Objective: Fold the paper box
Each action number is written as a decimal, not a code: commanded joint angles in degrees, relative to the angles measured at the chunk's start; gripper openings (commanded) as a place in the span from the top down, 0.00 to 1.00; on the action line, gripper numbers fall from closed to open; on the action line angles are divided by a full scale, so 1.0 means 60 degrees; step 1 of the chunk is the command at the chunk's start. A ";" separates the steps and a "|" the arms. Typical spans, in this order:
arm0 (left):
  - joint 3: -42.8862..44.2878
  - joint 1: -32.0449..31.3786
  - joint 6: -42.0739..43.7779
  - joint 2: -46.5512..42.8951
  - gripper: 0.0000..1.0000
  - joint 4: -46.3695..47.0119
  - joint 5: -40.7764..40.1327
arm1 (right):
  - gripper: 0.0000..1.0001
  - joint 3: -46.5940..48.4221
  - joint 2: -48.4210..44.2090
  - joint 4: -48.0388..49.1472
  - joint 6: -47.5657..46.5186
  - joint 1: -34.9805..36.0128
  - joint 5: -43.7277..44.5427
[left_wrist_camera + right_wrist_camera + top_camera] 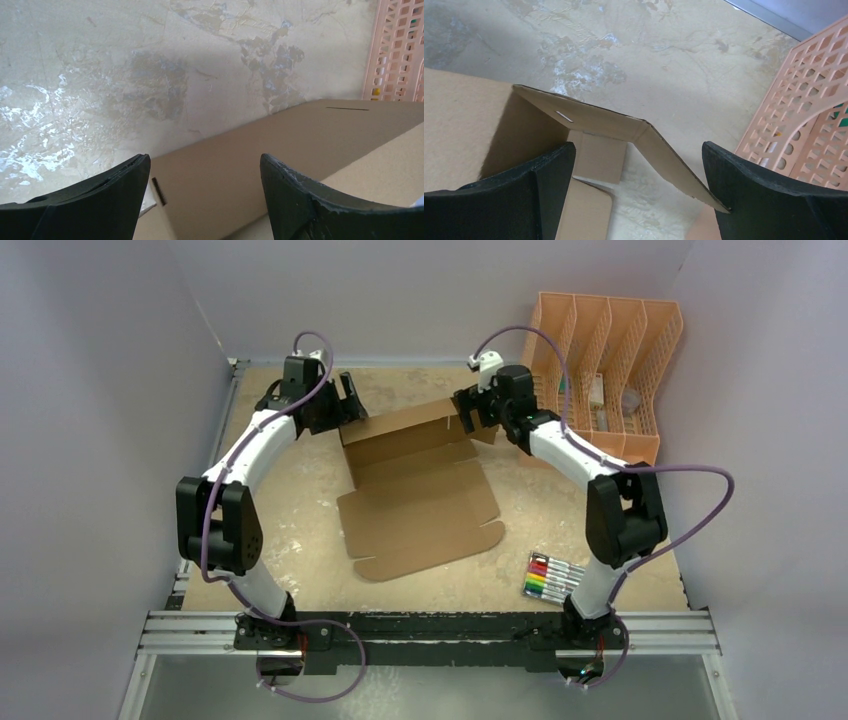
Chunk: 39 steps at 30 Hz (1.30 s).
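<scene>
1. top external view: the plain brown corrugated cardboard paper box (420, 505) lies mid-frame on the table (290, 500), its far panel raised toward the upper middle.
2. left gripper (345, 400) is at that panel's left end, right gripper (468, 412) at its right end; both stand wide, clamping nothing.
3. step in hand, i judge: standing up the rear wall.
4. next move likely calls for closing on the angled flap between the right fingers (524, 200), mid-frame in the right wrist view, and turning it inward.

Paper box (420, 510) plain brown; organizer (645, 340) peach lattice; table (290, 500) mottled beige.
</scene>
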 commanded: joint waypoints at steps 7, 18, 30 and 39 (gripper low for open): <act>-0.0299 0.0001 -0.0225 -0.0349 0.20 0.0493 -0.0050 | 0.01 -0.0144 -0.0125 0.1375 -0.0105 0.0774 0.2128; 0.0999 0.0021 0.1143 -0.0538 0.20 -0.0843 -0.1825 | 0.01 -0.0212 -0.1622 -0.0398 0.0790 -0.0133 0.2365; 0.0931 0.0003 0.0973 -0.0828 0.21 -0.0994 -0.1687 | 0.14 -0.3189 -0.1657 0.2755 0.5391 -0.0176 -0.1110; 0.0830 0.0001 0.0740 -0.1343 0.21 -0.1357 -0.2177 | 0.22 -0.3591 0.0054 0.5197 0.6165 -0.0146 -0.1713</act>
